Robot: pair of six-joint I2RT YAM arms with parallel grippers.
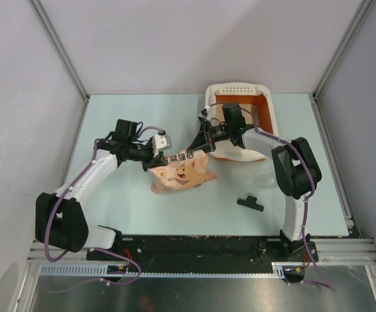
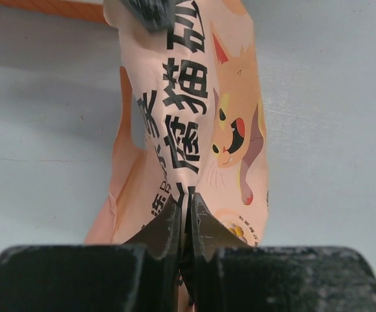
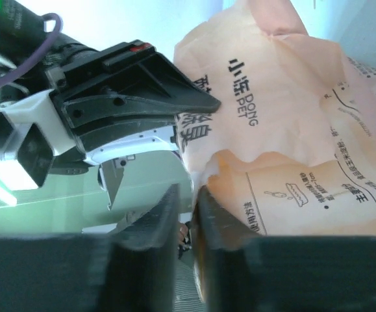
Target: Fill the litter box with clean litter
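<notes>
Two pairs of jaws are meeting the soft pink-peach litter bag (image 1: 181,172): left pair (image 2: 186,208) clamping its edge, right pair (image 3: 188,201) barely parted, hold unclear. Floppy, probably slippery film; seams suiting grip.

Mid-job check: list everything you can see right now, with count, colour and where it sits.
litter box: one, cream-white rim and orange inside, far side of the table, right of centre.
litter bag: one, pink-peach with a cartoon cat and dark characters, mid-table by the box's near-left corner.
clip: one, black, on the table to the right of the bag.
table: one, pale blue-grey.
left fingers: two, black, pinched shut on the bag's edge.
right fingers: two, black, narrow gap, at the bag's other end; grip unclear.
</notes>
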